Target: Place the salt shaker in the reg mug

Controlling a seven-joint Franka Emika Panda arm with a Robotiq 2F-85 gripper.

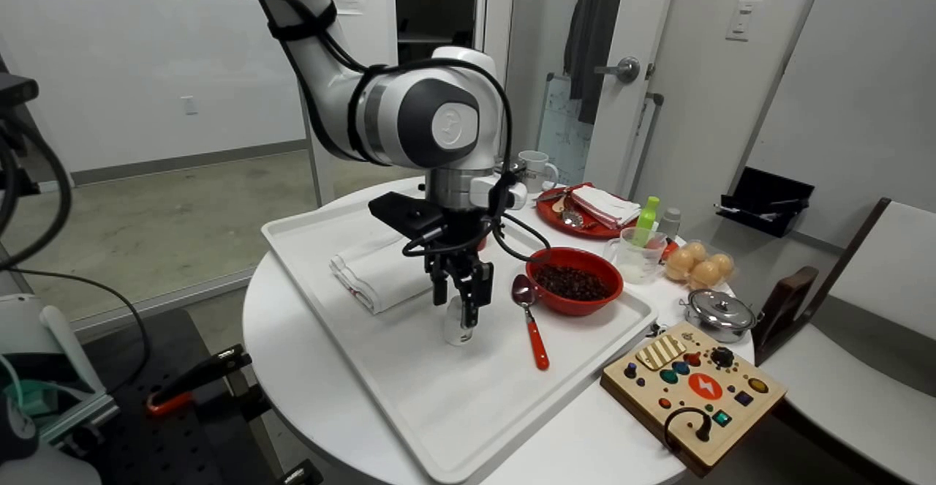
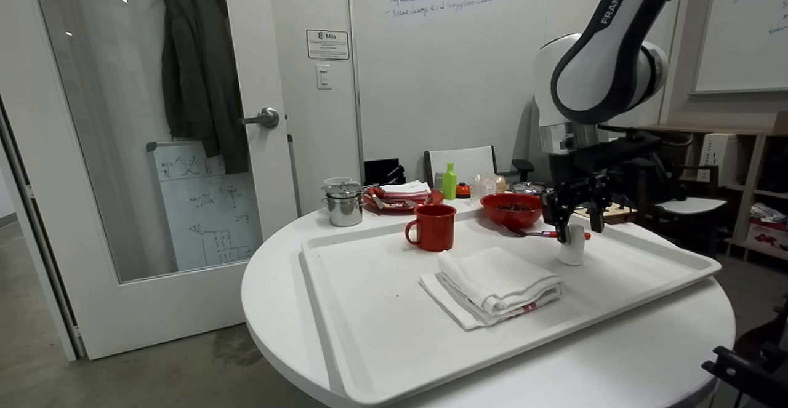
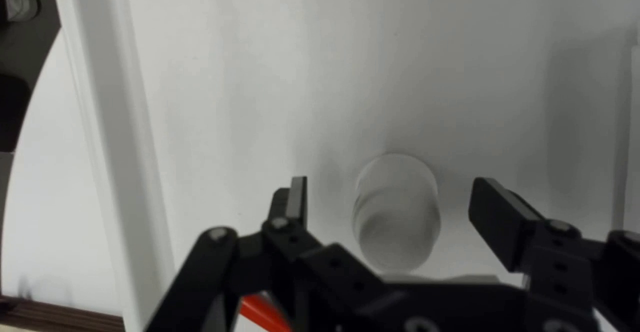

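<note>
Black, with hand [image 3: 392, 198] spread wide, gripping nothing, straddles the salt shaker [image 3: 397, 217] low in the wrist view, presumably to pinch it for the red mug [image 2: 436, 228], upright mid-frame in an exterior view.

Red mug [image 2: 436, 229], whitish salt shaker [image 3: 397, 217] — red bowl [image 2: 511, 218], lime-green bottle [image 2: 449, 183] — white cloth [image 2: 500, 280], red-banded.
</note>
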